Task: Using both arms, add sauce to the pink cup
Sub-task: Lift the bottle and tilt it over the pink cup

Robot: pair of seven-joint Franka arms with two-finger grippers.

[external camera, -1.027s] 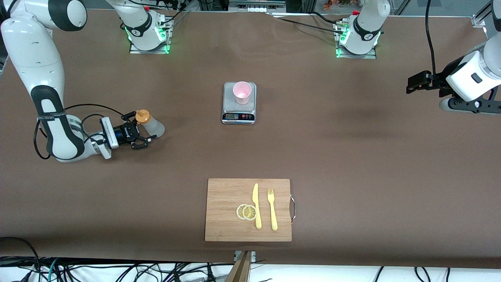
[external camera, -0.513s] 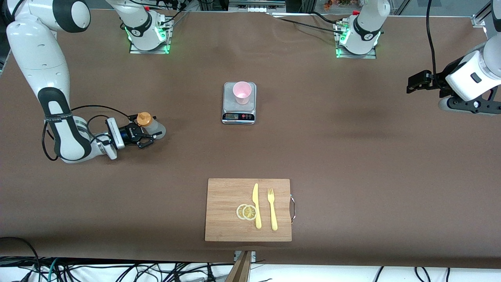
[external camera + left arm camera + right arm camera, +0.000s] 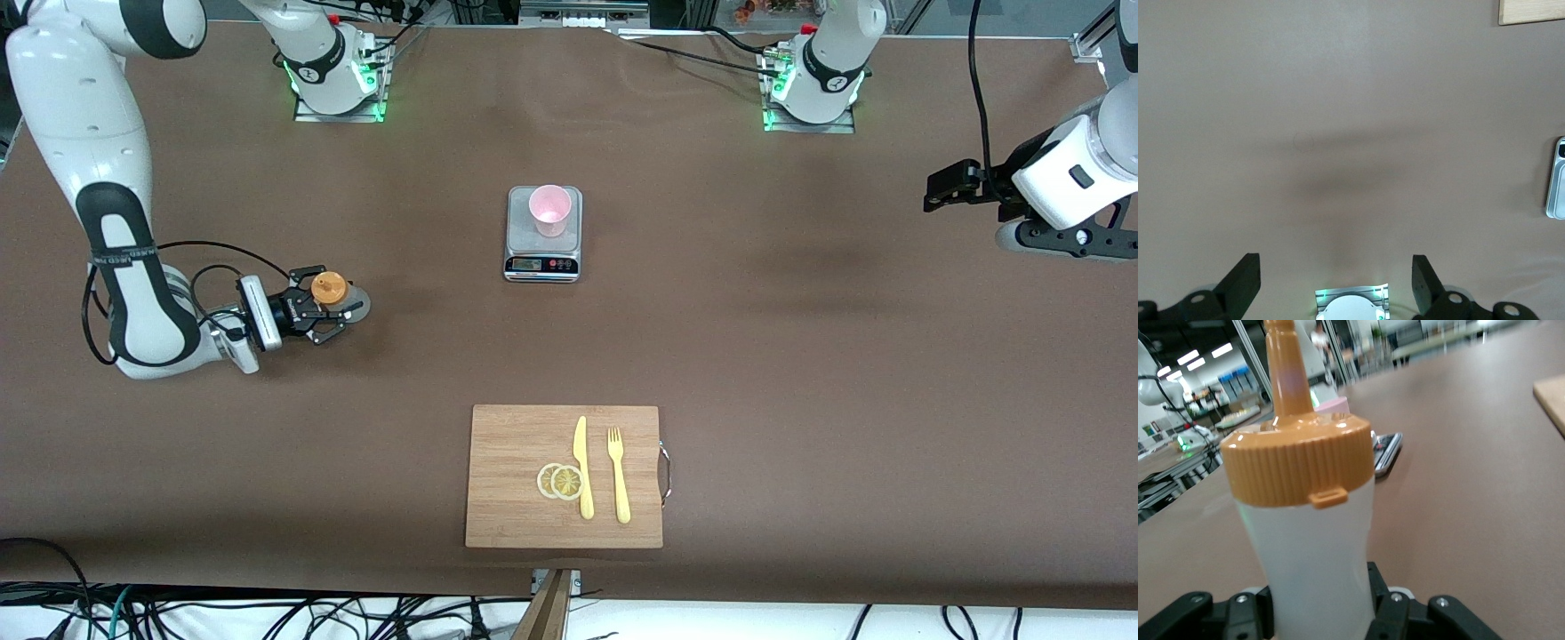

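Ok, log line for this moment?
right gripper: shut on sauce bottle | left gripper: open, waiting | pink cup: on scale

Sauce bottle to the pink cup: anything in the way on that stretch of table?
Nothing visible. The right gripper has the bottle, and only bare table lies between it and the cup on the scale.

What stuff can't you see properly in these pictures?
- Scale display: too small to read in the front view.
- Inside of the pink cup: too small to tell if empty.
- Sauce bottle base: cut off by the right wrist view's edge and hidden by the right tool.
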